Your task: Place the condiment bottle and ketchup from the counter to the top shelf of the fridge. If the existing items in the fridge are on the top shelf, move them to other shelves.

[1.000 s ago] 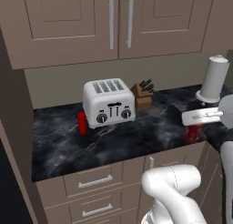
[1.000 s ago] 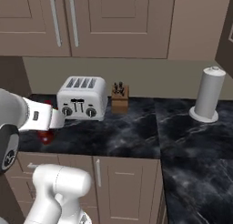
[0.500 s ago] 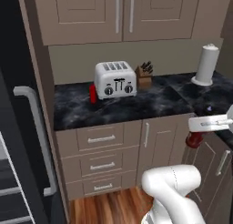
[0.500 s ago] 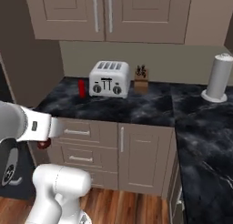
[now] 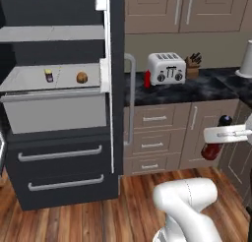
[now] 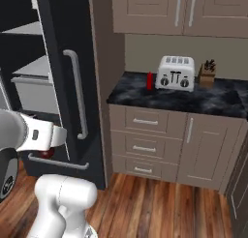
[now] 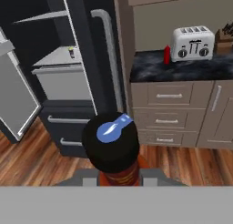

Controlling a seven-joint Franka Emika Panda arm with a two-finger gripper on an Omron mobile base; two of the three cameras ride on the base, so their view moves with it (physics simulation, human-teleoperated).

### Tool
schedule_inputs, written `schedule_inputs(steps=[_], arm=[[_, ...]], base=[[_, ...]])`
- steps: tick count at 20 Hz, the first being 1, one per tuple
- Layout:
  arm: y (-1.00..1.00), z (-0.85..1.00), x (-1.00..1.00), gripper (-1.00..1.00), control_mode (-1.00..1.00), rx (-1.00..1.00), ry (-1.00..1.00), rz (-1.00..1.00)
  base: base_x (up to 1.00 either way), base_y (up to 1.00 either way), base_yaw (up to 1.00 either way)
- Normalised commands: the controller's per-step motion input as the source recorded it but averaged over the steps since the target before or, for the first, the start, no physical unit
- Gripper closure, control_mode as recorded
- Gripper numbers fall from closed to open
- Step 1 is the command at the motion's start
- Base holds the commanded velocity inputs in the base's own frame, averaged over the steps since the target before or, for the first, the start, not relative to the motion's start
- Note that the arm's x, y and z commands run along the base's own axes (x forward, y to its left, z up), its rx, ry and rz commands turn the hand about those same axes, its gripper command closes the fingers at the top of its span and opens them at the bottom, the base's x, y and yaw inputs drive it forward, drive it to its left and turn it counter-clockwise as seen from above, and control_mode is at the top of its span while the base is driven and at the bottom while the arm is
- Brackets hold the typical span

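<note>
The dark marbled tabletop (image 5: 197, 91) carries a silver toaster (image 5: 166, 68), a small red ketchup bottle (image 5: 146, 79) just beside the toaster on the fridge side, and a knife block (image 5: 193, 69) near the toaster's other side. A white cylinder (image 5: 245, 59) stands farther along. The fridge shelf (image 5: 29, 78) carries a small jar (image 5: 48, 75) and a round brown item (image 5: 81, 77), set apart.
</note>
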Motion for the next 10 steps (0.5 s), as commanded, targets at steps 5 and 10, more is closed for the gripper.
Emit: schedule_inputs(steps=[5, 10], arm=[[0.00, 0.00, 0.00, 1.00, 1.00, 0.00, 0.00, 0.00], [0.00, 0.00, 0.00, 1.00, 1.00, 0.00, 0.00, 0.00]], base=[[-0.39, 1.00, 0.10], [0.23, 1.00, 0.00]])
